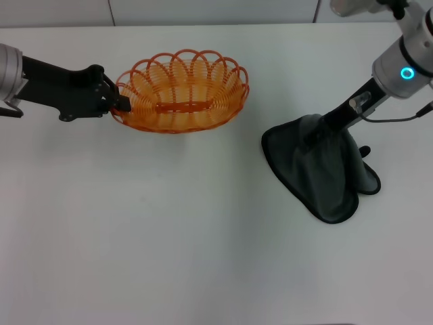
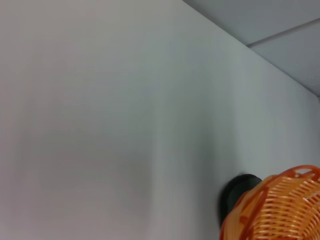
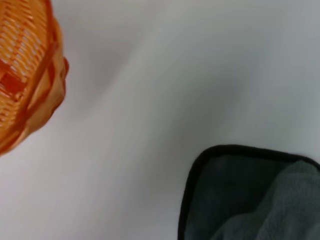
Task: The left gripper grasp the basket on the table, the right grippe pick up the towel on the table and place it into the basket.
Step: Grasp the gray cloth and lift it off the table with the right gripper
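Observation:
The orange wire basket (image 1: 179,91) is held above the white table (image 1: 169,230) at the back left. My left gripper (image 1: 120,101) reaches in from the left edge and is shut on the basket's left rim. In the left wrist view a part of the basket (image 2: 280,210) shows in one corner. The dark grey towel (image 1: 318,176) lies at the right, raised into a peak where my right gripper (image 1: 318,132) is open over it; its lower folds still rest on the table. The right wrist view shows the towel's black-edged corner (image 3: 240,200) and the basket (image 3: 25,70) farther off.
The table's far edge (image 1: 203,26) meets a pale wall behind the basket. White tabletop spans the stretch between basket and towel and the whole front half.

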You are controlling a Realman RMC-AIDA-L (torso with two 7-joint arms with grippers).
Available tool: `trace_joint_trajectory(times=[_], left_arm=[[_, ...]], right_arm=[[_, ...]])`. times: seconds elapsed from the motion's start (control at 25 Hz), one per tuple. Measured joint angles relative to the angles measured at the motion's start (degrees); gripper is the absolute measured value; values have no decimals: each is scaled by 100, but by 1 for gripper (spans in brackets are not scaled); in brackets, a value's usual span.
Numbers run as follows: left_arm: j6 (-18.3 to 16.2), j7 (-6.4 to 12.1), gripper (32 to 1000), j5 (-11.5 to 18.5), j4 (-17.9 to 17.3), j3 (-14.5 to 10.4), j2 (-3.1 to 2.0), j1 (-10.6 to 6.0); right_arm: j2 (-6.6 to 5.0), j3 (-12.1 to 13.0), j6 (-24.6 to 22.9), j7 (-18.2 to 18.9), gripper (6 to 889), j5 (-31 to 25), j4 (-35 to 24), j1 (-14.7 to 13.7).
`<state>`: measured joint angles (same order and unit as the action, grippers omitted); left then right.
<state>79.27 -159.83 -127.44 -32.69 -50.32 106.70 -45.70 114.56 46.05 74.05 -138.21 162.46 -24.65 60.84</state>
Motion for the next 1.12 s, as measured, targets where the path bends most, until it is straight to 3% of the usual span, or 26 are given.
trace_joint_trajectory(times=[0.52, 1.12], left_arm=[[-13, 21, 82, 0, 0, 5, 0, 0], [-17, 39, 81, 7, 0, 5, 9, -9]], right_arm=[[123, 150, -282, 59, 847, 15, 62, -107], [128, 235, -418, 66, 847, 14, 128, -151]])
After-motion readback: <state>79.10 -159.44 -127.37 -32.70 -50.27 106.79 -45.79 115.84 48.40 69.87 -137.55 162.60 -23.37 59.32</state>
